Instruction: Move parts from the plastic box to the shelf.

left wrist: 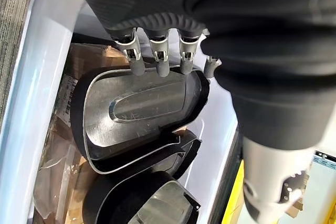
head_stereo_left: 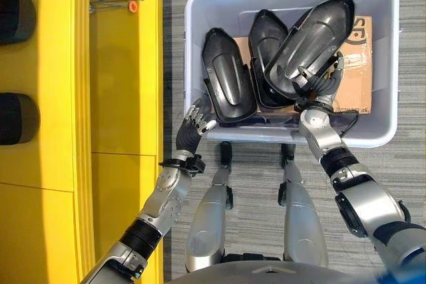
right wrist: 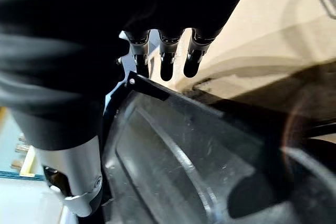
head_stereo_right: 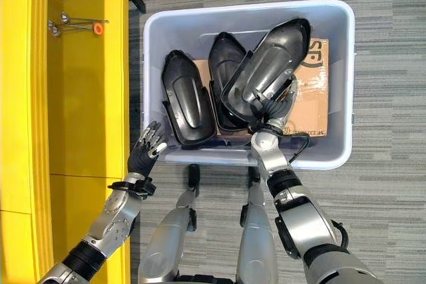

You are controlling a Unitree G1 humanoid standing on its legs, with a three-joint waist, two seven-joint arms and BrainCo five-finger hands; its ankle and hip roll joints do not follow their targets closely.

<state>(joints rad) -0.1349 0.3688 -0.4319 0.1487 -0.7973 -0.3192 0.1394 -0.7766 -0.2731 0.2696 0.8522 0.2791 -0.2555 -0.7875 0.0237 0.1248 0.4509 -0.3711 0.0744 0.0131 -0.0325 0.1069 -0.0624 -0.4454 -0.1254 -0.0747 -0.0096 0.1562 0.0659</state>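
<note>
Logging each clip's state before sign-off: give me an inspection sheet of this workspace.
Surface: grey striped carpet floor.
Job's things: pale blue plastic box holding three black moulded plastic parts; one raised part by the right hand, two lying; yellow shelf on the robot's left.
Clutter: brown cardboard sheet lining the box; metal rods with an orange cap on the shelf.
Hands: right hand open at the raised part; left hand open at the box's near rim.
Cables: black cable by the right wrist.
Surroundings: nothing seen.

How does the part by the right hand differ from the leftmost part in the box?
The part by the right hand is tilted, leaning across the middle part; the leftmost part lies low in the box. The right hand, fingers open, is at the tilted part's near end; the left hand, fingers open, hovers by the leftmost part. Both are black, elongated, hollow shells.
</note>
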